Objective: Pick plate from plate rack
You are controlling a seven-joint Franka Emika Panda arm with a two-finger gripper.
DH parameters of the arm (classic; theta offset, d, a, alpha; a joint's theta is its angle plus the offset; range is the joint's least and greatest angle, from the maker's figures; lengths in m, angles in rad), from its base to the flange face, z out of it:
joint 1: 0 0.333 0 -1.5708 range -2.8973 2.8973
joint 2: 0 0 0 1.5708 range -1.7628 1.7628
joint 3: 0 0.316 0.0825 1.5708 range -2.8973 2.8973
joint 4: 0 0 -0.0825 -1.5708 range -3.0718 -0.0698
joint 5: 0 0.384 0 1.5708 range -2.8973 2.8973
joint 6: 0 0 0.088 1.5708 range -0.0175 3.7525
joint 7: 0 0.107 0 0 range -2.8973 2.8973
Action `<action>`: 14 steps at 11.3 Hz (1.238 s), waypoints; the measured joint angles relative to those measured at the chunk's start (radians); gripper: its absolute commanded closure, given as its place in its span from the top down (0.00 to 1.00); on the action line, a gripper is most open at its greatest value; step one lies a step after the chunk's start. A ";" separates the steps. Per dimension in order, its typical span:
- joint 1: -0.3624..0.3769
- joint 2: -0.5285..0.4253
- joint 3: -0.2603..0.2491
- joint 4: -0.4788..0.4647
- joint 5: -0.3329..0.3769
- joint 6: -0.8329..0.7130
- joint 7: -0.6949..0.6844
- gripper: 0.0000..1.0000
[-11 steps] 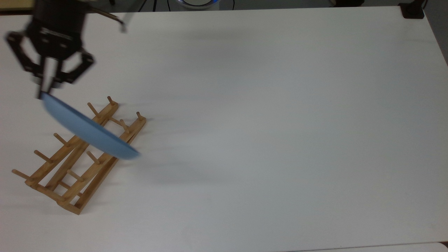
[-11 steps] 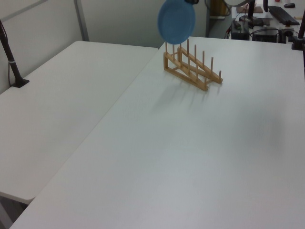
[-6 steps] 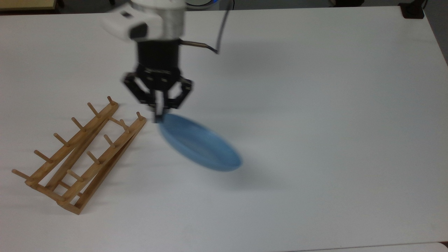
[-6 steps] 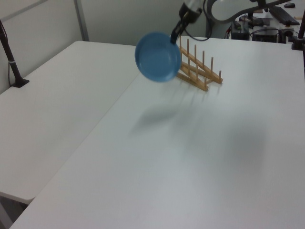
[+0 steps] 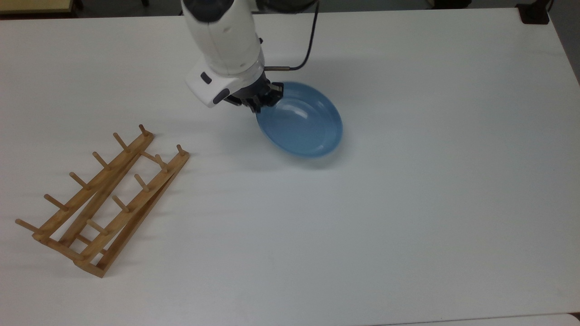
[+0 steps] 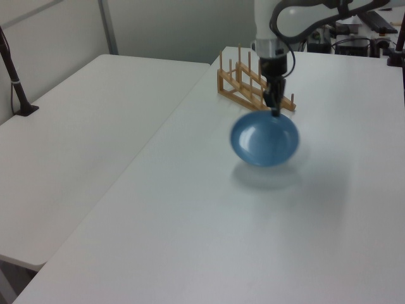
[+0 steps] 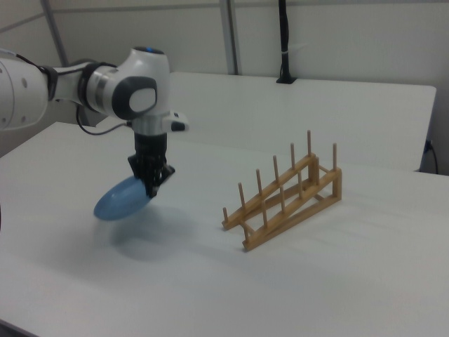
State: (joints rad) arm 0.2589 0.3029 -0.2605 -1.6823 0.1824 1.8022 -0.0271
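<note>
My gripper (image 5: 262, 102) (image 6: 274, 109) (image 7: 150, 189) is shut on the rim of the light-blue plate (image 5: 300, 120) (image 6: 264, 139) (image 7: 121, 199). The plate hangs tilted a little above the white table, its hollow side facing up in the top view. The wooden plate rack (image 5: 103, 199) (image 6: 254, 83) (image 7: 287, 195) stands with nothing between its pegs, at the top view's lower left. In the right view the plate is well to the left of the rack, apart from it.
The white table (image 5: 408, 203) stretches wide around the plate. A black clamp base (image 5: 534, 13) sits at the top view's far right corner. A second white table (image 6: 76, 139) adjoins at the left view's left, with a black post (image 6: 14, 79) on it.
My gripper carried the plate up out of the rack, then toward the top view's right, and lowered it near the table. The plate turned from edge-on to nearly flat. The rack stayed put.
</note>
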 measured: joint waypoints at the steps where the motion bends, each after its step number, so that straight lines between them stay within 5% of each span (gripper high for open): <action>1: -0.013 0.002 0.000 -0.028 0.002 -0.050 -0.056 0.03; 4: -0.029 0.031 0.000 -0.094 0.003 -0.067 -0.112 0.17; 7: -0.037 0.064 -0.001 -0.096 -0.010 -0.067 -0.197 0.53; 10: -0.047 0.063 -0.002 -0.093 -0.030 -0.067 -0.207 0.72; 13: -0.048 -0.008 -0.004 -0.052 -0.078 -0.067 -0.169 1.00; 14: -0.048 -0.059 -0.004 -0.045 -0.105 -0.072 -0.156 1.00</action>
State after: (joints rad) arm 0.2108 0.2434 -0.2643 -1.7271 0.0773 1.7300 -0.1831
